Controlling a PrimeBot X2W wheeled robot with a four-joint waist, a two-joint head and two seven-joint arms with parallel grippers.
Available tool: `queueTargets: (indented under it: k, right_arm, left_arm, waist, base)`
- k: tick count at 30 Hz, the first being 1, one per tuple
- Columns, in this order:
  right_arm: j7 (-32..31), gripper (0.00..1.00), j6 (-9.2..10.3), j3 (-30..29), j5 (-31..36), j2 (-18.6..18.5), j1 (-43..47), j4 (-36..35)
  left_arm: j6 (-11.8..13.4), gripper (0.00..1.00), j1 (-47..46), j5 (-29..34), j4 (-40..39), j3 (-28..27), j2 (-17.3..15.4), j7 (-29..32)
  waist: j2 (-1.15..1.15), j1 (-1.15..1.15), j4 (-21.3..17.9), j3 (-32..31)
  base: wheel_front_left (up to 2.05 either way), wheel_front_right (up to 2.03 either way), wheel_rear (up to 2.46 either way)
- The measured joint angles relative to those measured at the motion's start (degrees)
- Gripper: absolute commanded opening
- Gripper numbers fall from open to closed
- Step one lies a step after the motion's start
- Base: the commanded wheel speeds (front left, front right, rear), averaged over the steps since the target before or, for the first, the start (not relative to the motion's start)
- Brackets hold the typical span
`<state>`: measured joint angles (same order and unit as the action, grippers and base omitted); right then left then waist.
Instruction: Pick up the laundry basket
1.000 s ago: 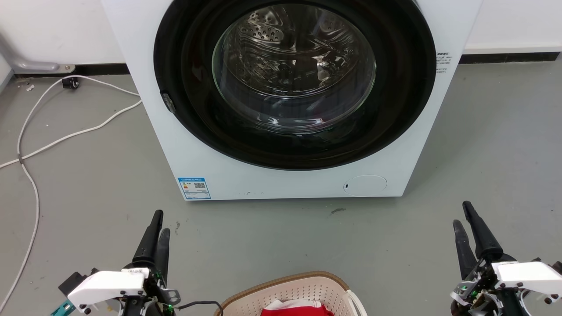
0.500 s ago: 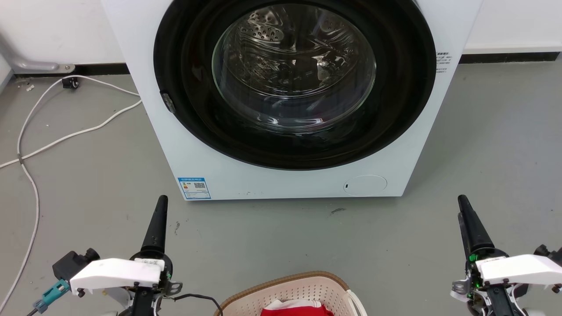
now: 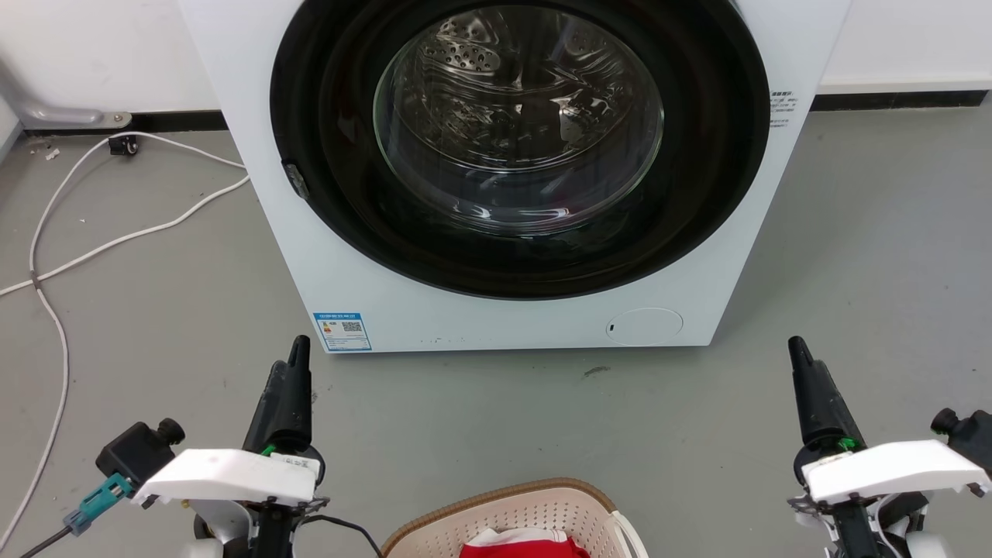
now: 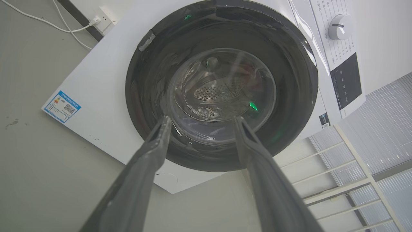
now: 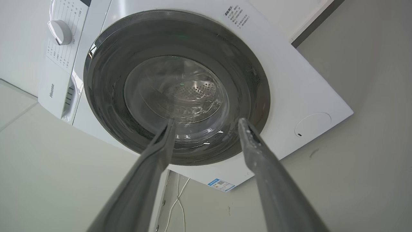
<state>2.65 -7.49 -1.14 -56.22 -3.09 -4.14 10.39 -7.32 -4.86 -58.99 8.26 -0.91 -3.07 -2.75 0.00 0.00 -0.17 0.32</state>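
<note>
The laundry basket (image 3: 504,494) sits on the floor at the bottom centre of the head view, cream with small holes and a brown woven-look rim, its near part cut off by the frame. A red and white cloth (image 3: 523,544) lies inside it. My left gripper (image 3: 297,350) hovers to the basket's left and my right gripper (image 3: 797,350) to its right, both apart from it and pointing at the washing machine. In the left wrist view the left gripper (image 4: 202,120) is open with nothing between its fingers. The right wrist view shows the right gripper (image 5: 206,120) open and empty as well.
A white washing machine (image 3: 511,329) with a closed dark round door (image 3: 519,147) stands straight ahead on the grey floor. White cables (image 3: 46,271) trail across the floor at the left. A wall with a dark skirting runs behind.
Both grippers have risen a little and rolled at the wrist, so their fingers now line up edge-on in the head view. The basket has not moved.
</note>
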Motion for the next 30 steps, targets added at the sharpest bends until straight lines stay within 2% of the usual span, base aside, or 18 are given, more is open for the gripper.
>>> queueTargets:
  k: [12,30]
  right_arm:
    - [2.4,1.00,0.00,1.2,13.0,0.0,0.0,0.3]
    - [2.7,1.00,0.00,2.2,30.5,0.0,0.0,0.6]
  left_arm:
    - [0.0,1.00,0.0,11.4,-0.1,1.0,-0.5,-2.1]
    - [-0.1,1.00,0.0,25.8,0.7,1.9,-0.7,-5.1]
  waist:
    - [0.00,0.00,0.0,0.0]
    - [0.00,0.00,0.0,-0.1]
  base:
    - [0.00,0.00,0.00]
    - [0.00,0.00,0.00]
